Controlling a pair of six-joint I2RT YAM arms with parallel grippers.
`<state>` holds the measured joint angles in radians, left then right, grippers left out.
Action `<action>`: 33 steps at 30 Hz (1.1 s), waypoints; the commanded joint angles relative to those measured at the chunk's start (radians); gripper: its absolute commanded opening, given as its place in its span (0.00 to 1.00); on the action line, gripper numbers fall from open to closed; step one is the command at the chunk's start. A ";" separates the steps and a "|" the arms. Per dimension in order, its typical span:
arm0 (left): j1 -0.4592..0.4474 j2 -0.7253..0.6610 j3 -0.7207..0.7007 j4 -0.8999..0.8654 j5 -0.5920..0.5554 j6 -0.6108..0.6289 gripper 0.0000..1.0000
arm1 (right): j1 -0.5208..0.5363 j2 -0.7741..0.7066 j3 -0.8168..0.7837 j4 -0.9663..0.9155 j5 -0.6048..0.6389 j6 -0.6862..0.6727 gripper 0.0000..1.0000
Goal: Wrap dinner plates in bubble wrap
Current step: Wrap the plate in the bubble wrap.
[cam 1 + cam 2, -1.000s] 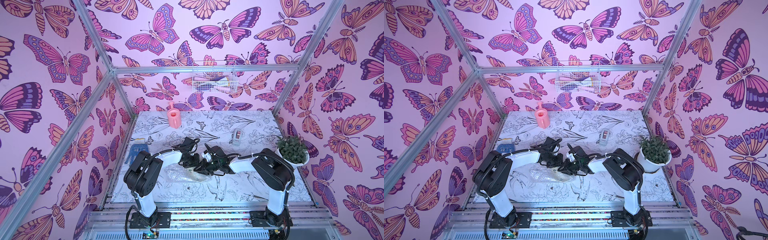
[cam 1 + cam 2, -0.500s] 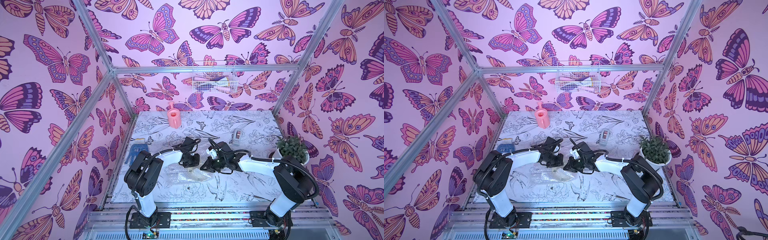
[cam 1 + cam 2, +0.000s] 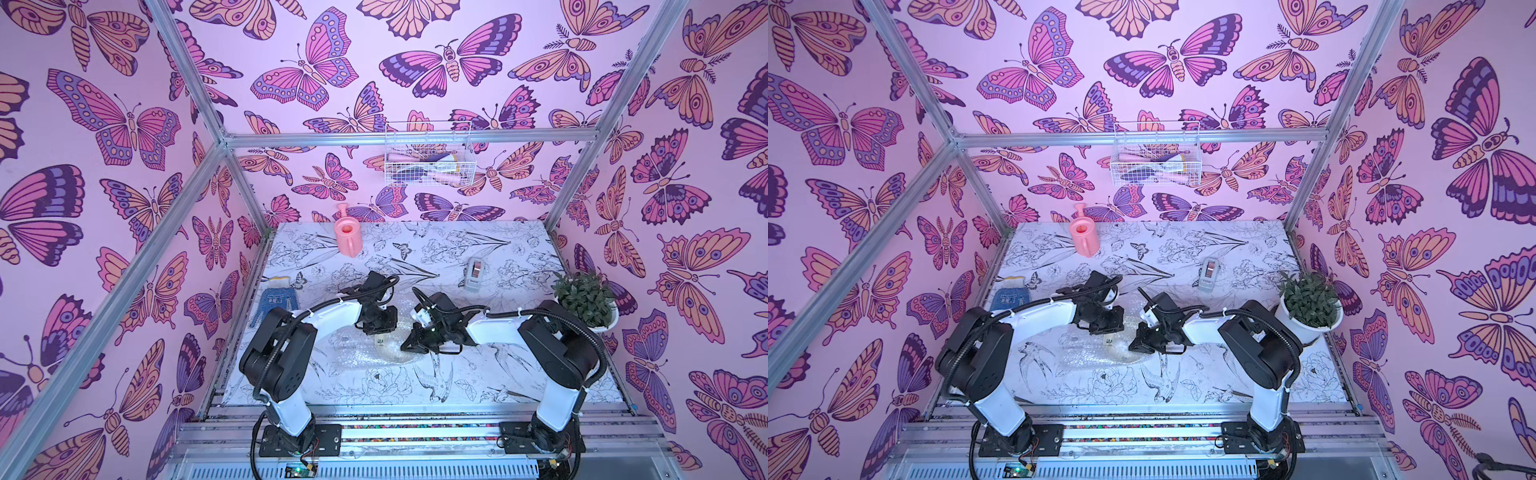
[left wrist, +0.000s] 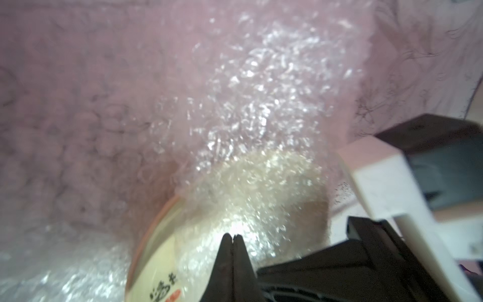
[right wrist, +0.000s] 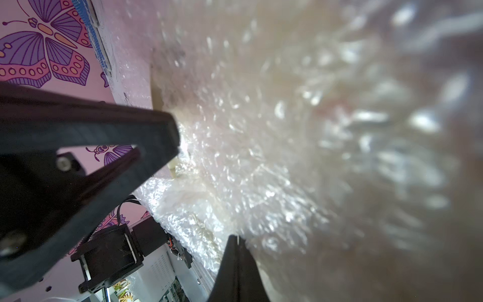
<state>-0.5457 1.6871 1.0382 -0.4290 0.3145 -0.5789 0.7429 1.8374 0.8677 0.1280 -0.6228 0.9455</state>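
With right gripper (image 5: 236, 239) closed at bubble wrap (image 3: 361, 355) edge, hold unclear, and left gripper (image 4: 233, 236) closed over draped plate (image 4: 156, 261): seems about halfway, one rim side bare, folding and tucking left.

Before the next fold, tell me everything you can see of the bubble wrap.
The bubble wrap is a clear, shiny, crinkled sheet lying on the table, draped over the cream plate, one rim stretch bare. The shut left gripper and shut right gripper have their tips at it; whether either pinches it is unclear.
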 commanded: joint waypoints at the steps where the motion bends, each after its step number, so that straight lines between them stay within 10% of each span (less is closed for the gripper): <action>1: -0.015 -0.078 0.018 -0.062 0.011 -0.045 0.00 | 0.006 0.028 -0.016 -0.002 0.019 0.011 0.00; 22: -0.089 0.067 -0.140 -0.026 -0.110 -0.106 0.00 | -0.001 0.003 0.000 -0.013 0.017 0.010 0.00; 29: -0.088 0.073 -0.169 -0.020 -0.122 -0.079 0.00 | -0.143 -0.141 0.070 -0.159 -0.014 -0.133 0.43; 33: -0.087 0.076 -0.167 -0.020 -0.124 -0.058 0.00 | -0.267 -0.111 0.137 -0.217 -0.058 -0.248 0.51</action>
<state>-0.6353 1.6962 0.9260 -0.3885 0.2710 -0.6651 0.5442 1.7111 0.9550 -0.0120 -0.6491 0.8055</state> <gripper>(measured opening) 0.045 0.509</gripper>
